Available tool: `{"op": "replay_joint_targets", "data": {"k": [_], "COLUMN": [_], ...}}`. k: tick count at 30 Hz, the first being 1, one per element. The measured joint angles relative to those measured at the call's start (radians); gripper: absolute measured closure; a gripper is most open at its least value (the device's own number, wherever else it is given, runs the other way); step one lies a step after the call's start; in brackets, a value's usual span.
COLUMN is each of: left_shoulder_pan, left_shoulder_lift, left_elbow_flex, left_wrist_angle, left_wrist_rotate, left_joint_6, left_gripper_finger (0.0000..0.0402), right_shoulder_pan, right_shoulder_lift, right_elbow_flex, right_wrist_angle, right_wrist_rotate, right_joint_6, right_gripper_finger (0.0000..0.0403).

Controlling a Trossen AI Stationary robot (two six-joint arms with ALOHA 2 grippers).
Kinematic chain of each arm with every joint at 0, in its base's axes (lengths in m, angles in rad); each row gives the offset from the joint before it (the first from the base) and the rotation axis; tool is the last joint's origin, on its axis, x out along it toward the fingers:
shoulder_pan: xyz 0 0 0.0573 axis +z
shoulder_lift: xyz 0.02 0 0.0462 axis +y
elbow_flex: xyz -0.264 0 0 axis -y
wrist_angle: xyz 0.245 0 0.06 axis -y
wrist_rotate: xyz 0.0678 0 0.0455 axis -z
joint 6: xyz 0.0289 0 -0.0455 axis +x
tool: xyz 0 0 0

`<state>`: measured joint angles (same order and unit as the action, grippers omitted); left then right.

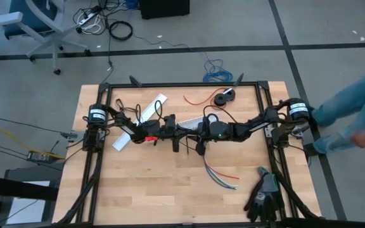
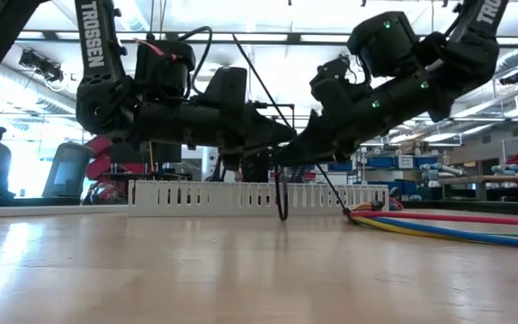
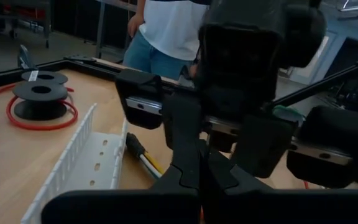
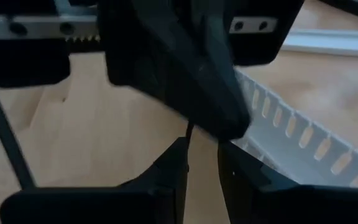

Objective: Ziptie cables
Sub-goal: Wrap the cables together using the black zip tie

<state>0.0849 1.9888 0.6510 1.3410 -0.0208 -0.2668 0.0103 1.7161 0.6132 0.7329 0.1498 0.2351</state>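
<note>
Cables (image 2: 457, 229) lie on bench (image 2: 241, 270) beside my right pincer (image 2: 281, 162), part open around black ziptie loop (image 2: 282, 198); left pincer (image 2: 272, 148) pressed together, tip-to-tip. Step: threading loop. Next: bring bundle inside loop.

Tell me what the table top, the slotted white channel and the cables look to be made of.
Table top: pale wood, matte, with visible plank seams. Slotted white channel: likely moulded plastic, smooth, with evenly cut slots. Cables: thin wires in coloured sheathing, probably plastic, since they curve loosely and look glossy in the low view.

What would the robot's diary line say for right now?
left gripper: shut, mid-table | right gripper: meets it, fingers around thin black strip | cables: lying on table
</note>
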Motion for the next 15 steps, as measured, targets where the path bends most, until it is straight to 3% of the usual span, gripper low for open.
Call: {"op": "replay_joint_targets", "data": {"k": [9, 15], "left_shoulder_pan": [0.000, 0.000], "left_shoulder_lift": [0.000, 0.000], "left_elbow_flex": [0.002, 0.002], "left_wrist_angle": [0.019, 0.049], "left_wrist_rotate": [-0.003, -0.004], "left_joint_6": [0.010, 0.020], "left_gripper_finger": [0.0401, 0.0401], "right_shoulder_pan": [-0.035, -0.037], "right_shoulder_lift": [0.000, 0.000], "right_elbow_flex": [0.000, 0.000], "right_wrist_angle": [0.047, 0.045], "right_wrist_rotate": [-0.120, -0.119], "right_joint_6": [-0.026, -0.031], "right_gripper_finger": [0.0326, 0.0333]}}
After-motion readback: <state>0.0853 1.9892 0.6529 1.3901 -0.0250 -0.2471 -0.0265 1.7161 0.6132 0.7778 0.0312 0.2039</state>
